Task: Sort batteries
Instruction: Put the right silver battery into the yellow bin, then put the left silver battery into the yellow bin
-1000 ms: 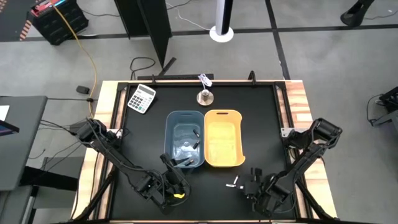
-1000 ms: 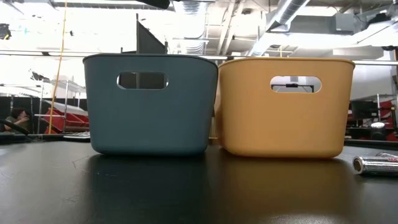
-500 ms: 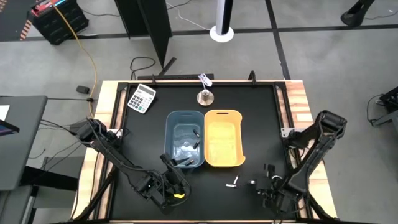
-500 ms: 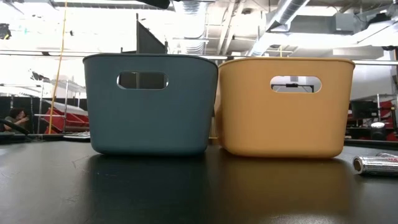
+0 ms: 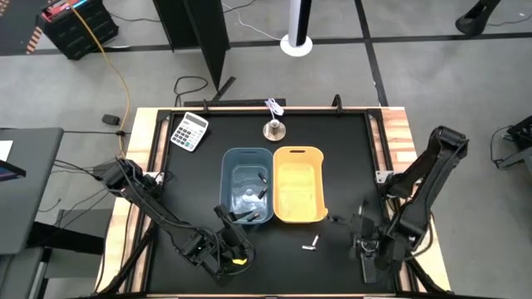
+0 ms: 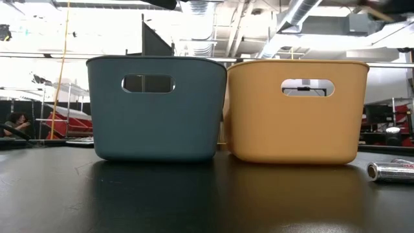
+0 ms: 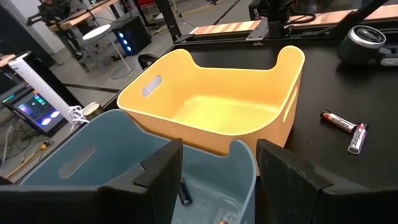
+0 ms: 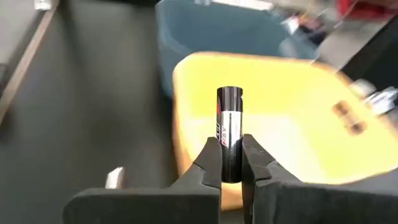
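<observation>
Near the tabletop's (image 5: 199,183) front right, the right gripper (image 8: 231,163) pinches a dark battery (image 8: 227,134) by its lower end only, facing the yellow bin (image 8: 261,124), so a jerky swing could tip it loose short of the rim.

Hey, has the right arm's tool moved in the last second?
Yes. In the high view the right tool has shifted from low beside the loose batteries toward the table's right edge and up nearer the yellow bin, gripping a battery.

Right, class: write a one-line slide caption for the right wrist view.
Right pincer grips a dark battery upright before the yellow bin.
</observation>
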Controlling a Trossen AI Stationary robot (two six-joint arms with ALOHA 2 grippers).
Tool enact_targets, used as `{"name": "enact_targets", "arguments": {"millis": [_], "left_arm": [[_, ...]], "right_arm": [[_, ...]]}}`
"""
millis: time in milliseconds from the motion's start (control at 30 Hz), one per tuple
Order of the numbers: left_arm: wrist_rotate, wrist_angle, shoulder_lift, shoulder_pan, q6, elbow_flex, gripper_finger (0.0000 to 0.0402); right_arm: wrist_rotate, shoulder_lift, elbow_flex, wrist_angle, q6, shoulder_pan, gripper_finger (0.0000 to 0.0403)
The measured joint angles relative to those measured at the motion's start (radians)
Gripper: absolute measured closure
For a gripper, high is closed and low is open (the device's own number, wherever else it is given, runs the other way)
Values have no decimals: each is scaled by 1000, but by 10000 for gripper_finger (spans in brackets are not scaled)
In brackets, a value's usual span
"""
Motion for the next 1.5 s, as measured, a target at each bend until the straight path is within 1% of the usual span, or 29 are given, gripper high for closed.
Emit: {"name": "enact_targets", "arguments": {"millis": [67,233,333,433,533,600,700,867,967,1033,1133,1267,1300,1367,1500], "left_arm": [[1,0,0,0,-4,0,202],[2,1,0,3,-13,0,202],[2,2,0,7,-26,0,203],[2,2,0,8,-39,0,203],[2,2,0,8,-41,0,203],[2,2,0,8,-40,0,203],[2,2,0,8,-41,0,203],[2,2,0,8,-46,0,203],[2,2,0,8,-46,0,203],[2,2,0,8,-42,0,203],[2,1,0,8,-40,0,203],[2,1,0,8,-28,0,203],[2,1,0,8,-28,0,203],[2,1,0,9,-29,0,203],[2,2,0,11,-39,0,203]], "right_arm": [[17,-22,0,25,-94,-50,382],[1,-45,0,120,-342,-195,376],[-77,-45,0,166,-461,-286,370],[-182,-42,0,176,-510,-386,368],[-261,-37,0,175,-574,-467,366],[-321,-38,0,187,-606,-520,357],[-409,-38,0,204,-648,-591,323],[-415,-45,0,206,-700,-654,224],[-415,-68,0,220,-723,-651,175],[-415,-88,0,237,-749,-625,160],[-413,-131,0,294,-820,-549,156],[-413,-192,2,360,-907,-418,163],[-415,-198,2,362,-910,-384,165],[-455,-198,2,349,-887,-330,167],[-540,-133,2,340,-817,-265,167]]}}
